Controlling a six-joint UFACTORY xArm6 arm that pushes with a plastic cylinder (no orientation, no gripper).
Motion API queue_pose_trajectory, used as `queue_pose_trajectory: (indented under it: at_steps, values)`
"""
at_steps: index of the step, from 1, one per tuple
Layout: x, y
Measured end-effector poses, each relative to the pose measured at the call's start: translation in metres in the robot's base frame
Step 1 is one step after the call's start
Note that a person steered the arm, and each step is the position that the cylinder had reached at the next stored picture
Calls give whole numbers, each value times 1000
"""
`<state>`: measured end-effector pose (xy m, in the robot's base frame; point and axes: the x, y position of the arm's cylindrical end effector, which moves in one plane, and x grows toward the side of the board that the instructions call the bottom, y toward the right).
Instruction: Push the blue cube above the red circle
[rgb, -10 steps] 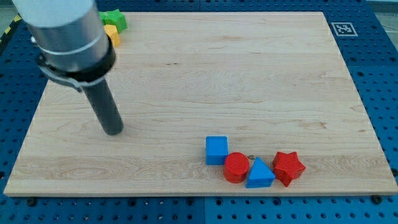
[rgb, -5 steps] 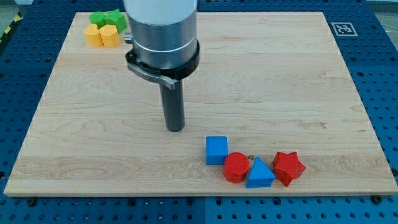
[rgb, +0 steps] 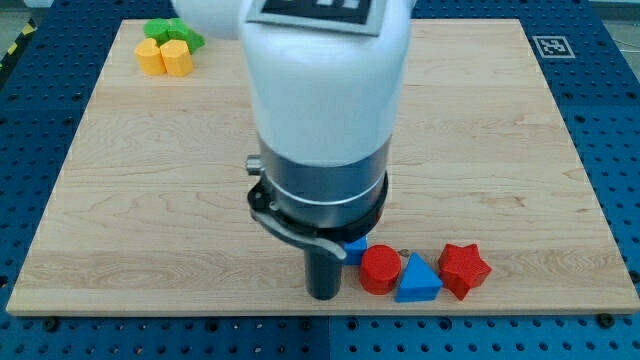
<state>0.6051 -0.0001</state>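
Note:
My tip (rgb: 322, 294) rests on the board near the view's bottom edge, just left of the red circle (rgb: 380, 270). The blue cube (rgb: 356, 247) is mostly hidden behind the rod and arm body; only a small corner shows, up-left of the red circle. My tip stands below and left of that corner. A blue triangle (rgb: 417, 280) touches the red circle's right side, and a red star (rgb: 464, 269) lies right of the triangle.
Two yellow blocks (rgb: 165, 57) and two green blocks (rgb: 170, 31) sit at the board's top left corner. The wooden board (rgb: 500, 150) ends just below my tip. A tag marker (rgb: 552, 46) sits at the top right corner.
The arm has swept from the view's left to the right and down. My tip now sits by the red circle, and the arm covers most of the blue cube.

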Motion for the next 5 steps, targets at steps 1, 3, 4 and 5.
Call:
queue_pose_trajectory:
  at_steps: [1, 3, 4, 5]
  values:
    - [-7, 0]
    - [-31, 3]
    - [-31, -5]
    - [-48, -18]
